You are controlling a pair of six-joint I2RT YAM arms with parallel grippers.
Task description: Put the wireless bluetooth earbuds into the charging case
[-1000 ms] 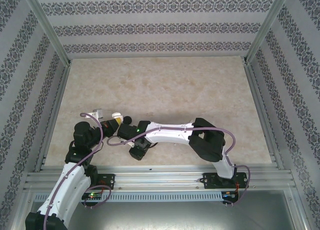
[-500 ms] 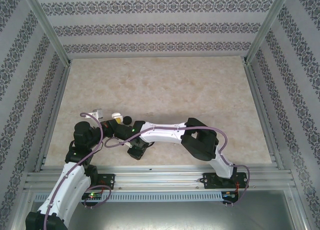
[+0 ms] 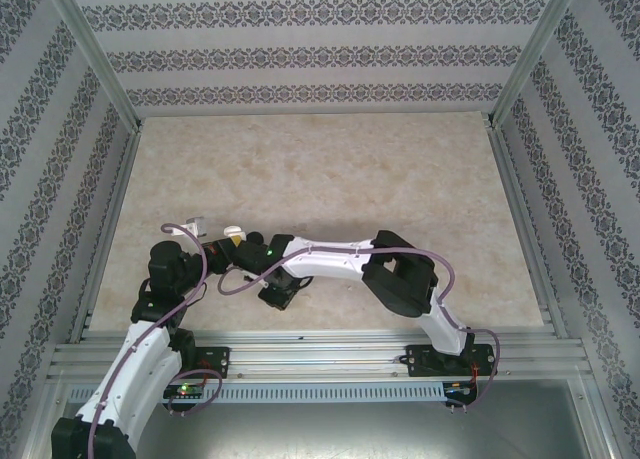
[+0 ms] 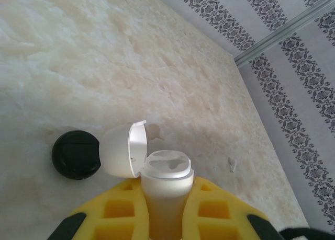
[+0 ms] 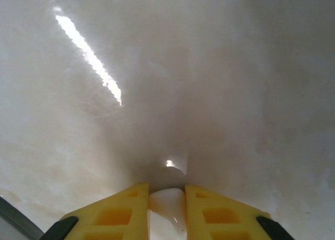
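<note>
A: What carries everything?

B: A pale marbled desk (image 3: 320, 179), closed in by patterned walls. Both arms work over its near left part. The left arm (image 3: 150, 349) comes up from the lower left corner. The right arm (image 3: 340, 261) stretches from its base on the right across to the left, so the two wrists sit close together.

A: How is the left tool?

B: The left tool (image 4: 166, 189) is clenched on the charging case (image 4: 166, 169). Its yellow fingers press the white body from both sides, and the body stands out between them just past the tips. The lid (image 4: 121, 150) is swung open to the left, joined to the body at the hinge.

A: And the right tool?

B: The right tool (image 5: 166, 189) is low over the desk, tips pointing down at it. Its fingers are drawn in on a white earbud (image 5: 167, 202). That piece fills the narrow gap between the two yellow tips and meets both. I cannot tell whether it also touches the desk.

A: Where does it lie relative to the case?

B: From above, the right wrist ends just beside the left tool and the case. The earbud itself is too small to make out there.

A: Any other object?

B: A round black puck (image 4: 76, 155) lies on the desk just left of the open lid, clear of the left tool's fingers.
</note>
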